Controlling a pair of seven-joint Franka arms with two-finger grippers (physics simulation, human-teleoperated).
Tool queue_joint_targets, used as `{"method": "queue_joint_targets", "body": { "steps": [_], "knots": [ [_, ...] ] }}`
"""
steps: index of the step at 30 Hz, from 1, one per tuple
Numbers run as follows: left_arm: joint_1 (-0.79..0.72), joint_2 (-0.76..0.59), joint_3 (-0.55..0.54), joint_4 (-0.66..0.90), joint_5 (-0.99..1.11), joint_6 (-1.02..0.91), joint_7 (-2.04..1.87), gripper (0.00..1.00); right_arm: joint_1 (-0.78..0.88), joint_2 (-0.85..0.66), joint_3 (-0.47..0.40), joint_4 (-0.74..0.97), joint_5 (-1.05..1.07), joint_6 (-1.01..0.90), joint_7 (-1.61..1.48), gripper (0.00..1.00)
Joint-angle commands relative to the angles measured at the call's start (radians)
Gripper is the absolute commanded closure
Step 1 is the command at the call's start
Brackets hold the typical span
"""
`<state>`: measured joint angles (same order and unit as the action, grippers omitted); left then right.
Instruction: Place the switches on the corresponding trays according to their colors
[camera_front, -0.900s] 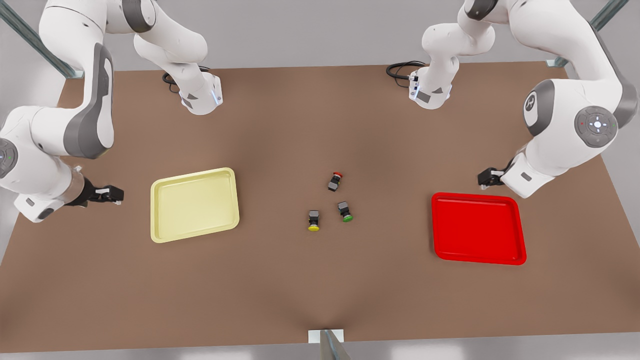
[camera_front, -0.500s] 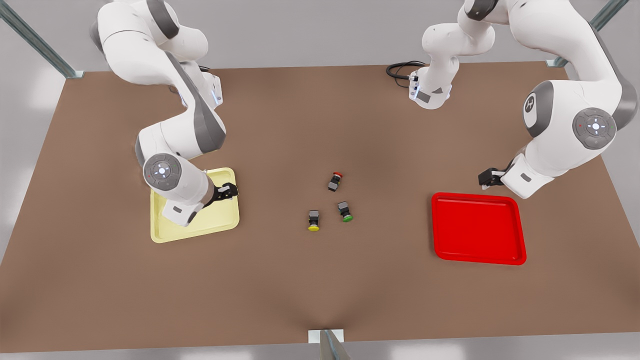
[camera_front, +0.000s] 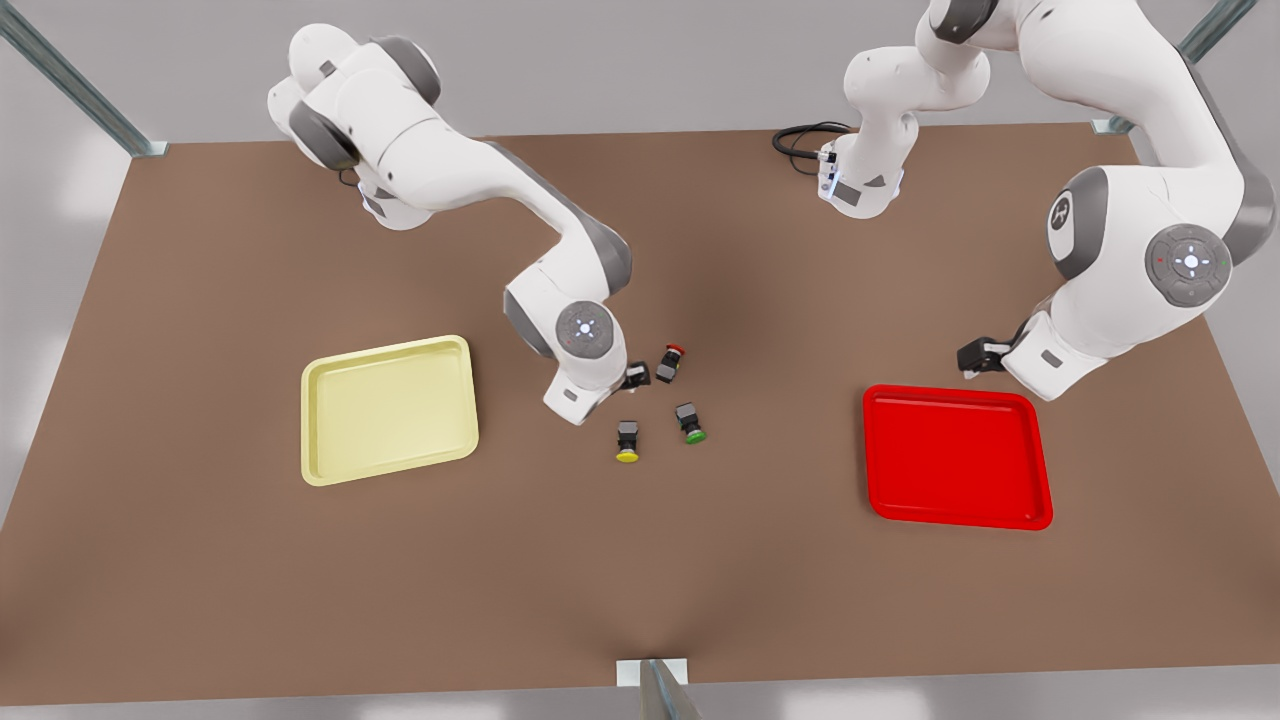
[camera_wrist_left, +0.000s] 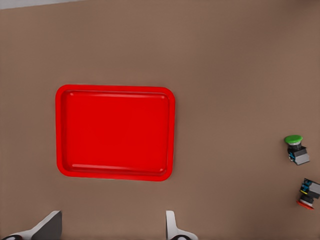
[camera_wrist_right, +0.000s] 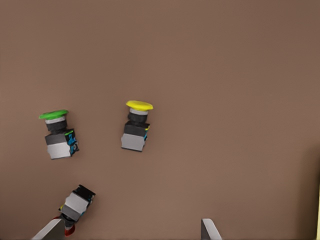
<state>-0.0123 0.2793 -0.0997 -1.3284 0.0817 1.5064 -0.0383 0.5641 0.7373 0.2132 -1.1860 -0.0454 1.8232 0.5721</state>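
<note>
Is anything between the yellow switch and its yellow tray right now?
Nothing visible: bare table lies between the yellow switch and pale yellow tray. The green switch and red switch lie beyond. The right hand hovers open by the red one; the left hand waits beside the red tray.

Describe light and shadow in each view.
Front view: soft dark patch mid-table, where the right gripper hovers by the switches; the left gripper waits beside the red tray. Left wrist view: soft dark shadow at the upper right corner. Right wrist view: flat, switches nearly shadowless.

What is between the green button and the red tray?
Nothing: just bare brown table lies between the green switch and the red tray, as the front view shows.
</note>
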Motion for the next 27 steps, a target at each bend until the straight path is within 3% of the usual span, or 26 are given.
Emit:
{"method": "queue_joint_targets", "body": {
  "steps": [1,6,11,13,17,20,22,27],
  "knots": [
    [0.002,0.000,0.001,0.000,0.001,0.000,0.000,0.00,0.008,0.013,-0.003,0.017,0.001,-0.004,0.002,0.14],
    [0.002,0.006,0.029,0.002,0.003,-0.018,-0.014,0.00,-0.001,0.077,-0.001,0.008,-0.030,0.085,0.046,0.17],
    [0.000,0.028,0.028,0.002,0.009,-0.015,-0.018,0.00,-0.013,0.076,-0.001,-0.104,-0.018,0.301,0.132,0.16],
    [0.002,0.028,0.028,0.002,0.009,-0.014,-0.015,0.00,-0.020,0.040,-0.003,-0.233,-0.027,0.446,0.132,0.15],
    [0.002,0.047,0.029,0.002,0.009,-0.012,-0.009,0.00,-0.009,0.083,-0.011,-0.267,-0.053,0.449,0.144,0.16],
    [0.003,0.047,0.031,0.002,0.009,-0.012,-0.003,0.00,0.026,0.109,-0.012,-0.276,-0.217,0.446,0.258,0.15],
    [0.003,0.049,0.038,0.002,0.009,-0.012,-0.003,0.00,0.026,0.109,-0.009,-0.271,-0.211,0.444,0.258,0.00],
    [0.003,0.047,0.038,0.002,0.010,-0.011,-0.002,0.00,0.013,0.114,-0.008,-0.253,-0.166,0.449,0.255,0.00]
  ]
}}
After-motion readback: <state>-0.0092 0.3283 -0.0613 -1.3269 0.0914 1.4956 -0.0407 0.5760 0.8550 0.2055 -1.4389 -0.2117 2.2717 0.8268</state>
